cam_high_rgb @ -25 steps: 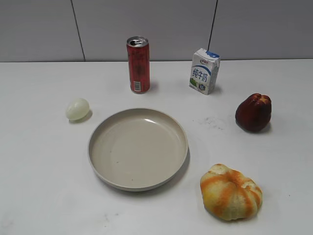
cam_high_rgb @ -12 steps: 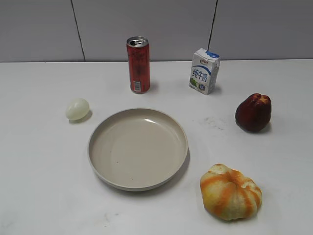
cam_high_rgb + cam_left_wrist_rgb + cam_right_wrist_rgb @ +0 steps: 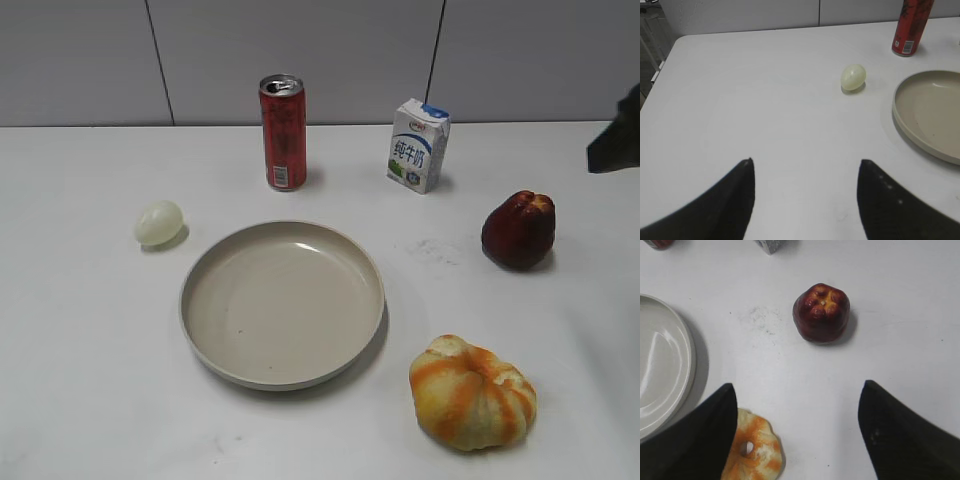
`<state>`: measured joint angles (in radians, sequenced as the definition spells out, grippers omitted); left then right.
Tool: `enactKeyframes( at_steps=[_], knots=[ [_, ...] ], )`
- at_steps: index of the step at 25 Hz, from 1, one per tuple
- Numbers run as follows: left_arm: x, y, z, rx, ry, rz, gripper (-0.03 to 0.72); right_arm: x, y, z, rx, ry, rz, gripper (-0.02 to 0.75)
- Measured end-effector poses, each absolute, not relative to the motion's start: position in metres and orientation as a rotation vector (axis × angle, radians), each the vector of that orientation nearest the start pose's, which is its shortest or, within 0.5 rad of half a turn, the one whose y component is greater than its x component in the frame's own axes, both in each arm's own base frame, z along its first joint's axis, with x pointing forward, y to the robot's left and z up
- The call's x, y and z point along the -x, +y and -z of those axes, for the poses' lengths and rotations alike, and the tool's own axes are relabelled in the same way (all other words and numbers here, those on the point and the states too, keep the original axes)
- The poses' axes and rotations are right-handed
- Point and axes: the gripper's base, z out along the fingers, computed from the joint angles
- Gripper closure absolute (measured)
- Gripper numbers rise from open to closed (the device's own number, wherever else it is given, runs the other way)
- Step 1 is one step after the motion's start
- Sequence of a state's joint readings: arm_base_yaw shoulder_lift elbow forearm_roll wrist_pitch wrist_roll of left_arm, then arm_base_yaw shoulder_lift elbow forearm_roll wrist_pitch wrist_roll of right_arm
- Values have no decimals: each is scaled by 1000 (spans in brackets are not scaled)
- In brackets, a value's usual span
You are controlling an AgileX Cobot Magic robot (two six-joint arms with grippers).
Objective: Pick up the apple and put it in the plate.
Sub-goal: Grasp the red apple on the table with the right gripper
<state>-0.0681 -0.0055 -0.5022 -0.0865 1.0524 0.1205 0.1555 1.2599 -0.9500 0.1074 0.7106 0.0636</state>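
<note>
The dark red apple sits on the white table at the right; in the right wrist view the apple lies ahead of the jaws. The beige plate stands empty in the middle; its rim shows in the right wrist view and the left wrist view. My right gripper is open and empty above the table, short of the apple; a dark part of it shows at the exterior view's right edge. My left gripper is open and empty, far left of the plate.
An orange-and-yellow pumpkin lies front right, under my right gripper's left finger. A pale egg lies left of the plate. A red can and a milk carton stand at the back.
A dark part of the right arm has come into the exterior view at the right edge. The objects have not moved.
</note>
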Motion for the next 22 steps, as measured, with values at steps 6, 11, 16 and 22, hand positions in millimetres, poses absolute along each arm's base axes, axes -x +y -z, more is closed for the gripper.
enactKeyframes(
  at_steps=[6, 11, 16, 22],
  knots=[
    [6, -6, -279, -195, 2017, 70, 197, -332, 50, -265, 14, 2721, -187, 143],
    [6, -6, -279, -195, 2017, 70, 197, -385, 46, -235, -1, 2868, -171, 144],
    [6, -6, -279, -195, 2017, 70, 197, -413, 48, -199, 3, 2973, -173, 144],
    [6, -6, -279, -195, 2017, 70, 197, -420, 49, -159, 1, 3077, -170, 143]
  ],
)
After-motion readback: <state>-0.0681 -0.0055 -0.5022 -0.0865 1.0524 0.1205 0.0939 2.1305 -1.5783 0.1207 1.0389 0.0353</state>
